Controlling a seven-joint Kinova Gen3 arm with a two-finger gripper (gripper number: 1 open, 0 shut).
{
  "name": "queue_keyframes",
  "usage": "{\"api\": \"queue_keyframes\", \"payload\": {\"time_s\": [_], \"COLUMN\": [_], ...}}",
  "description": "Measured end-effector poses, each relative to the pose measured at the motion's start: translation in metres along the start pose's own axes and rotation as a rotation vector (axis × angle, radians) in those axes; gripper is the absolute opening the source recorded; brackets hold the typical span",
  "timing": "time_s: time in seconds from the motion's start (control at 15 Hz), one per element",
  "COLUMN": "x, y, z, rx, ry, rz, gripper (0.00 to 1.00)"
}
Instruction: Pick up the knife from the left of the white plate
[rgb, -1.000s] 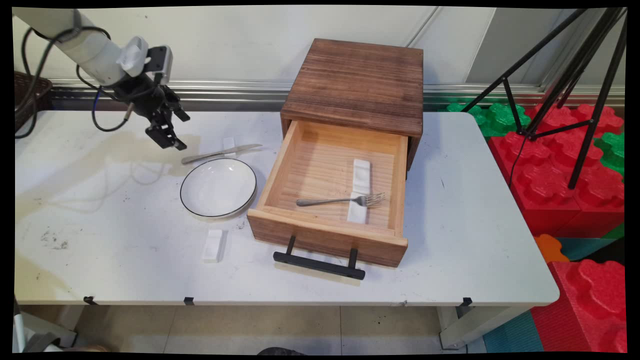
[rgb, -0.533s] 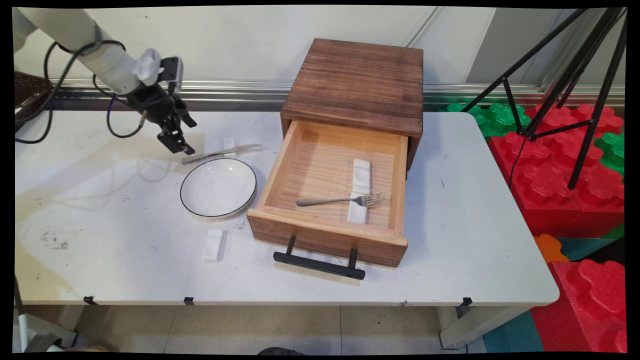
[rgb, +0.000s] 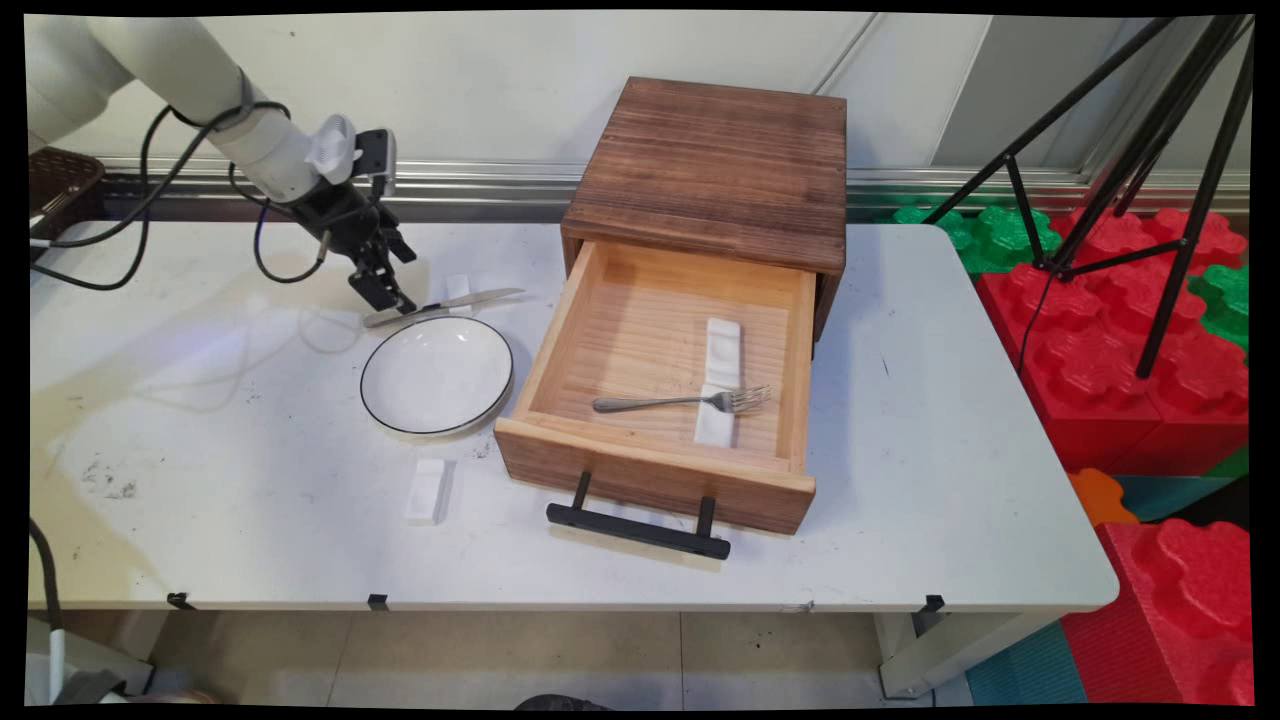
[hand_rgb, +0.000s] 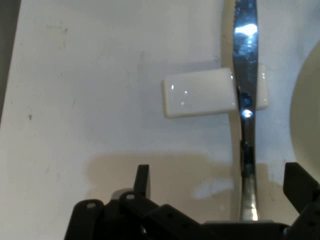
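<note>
We see the gripper low over the bench, its fingers spread wide and holding nothing. The butter knife lies between them, nearer the right one (its blade rests across a white cutlery rest). The white plate sits just beside the knife; the open wooden drawer stands further right. Bare bench lies to the left.

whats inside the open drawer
The drawer holds a fork lying across a white rest, its neck over the rest. A second white rest seems to lie just behind it. The drawer's front wall hides the nearest strip of floor.
</note>
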Motion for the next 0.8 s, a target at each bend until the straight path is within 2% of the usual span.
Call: {"api": "queue_keyframes", "payload": {"time_s": [0.8], "x": [0.006], "y": [-0.007], "z": [0.026], "rx": [-0.025], "ry": [0.0], "rz": [-0.032], "gripper": [1.0]}}
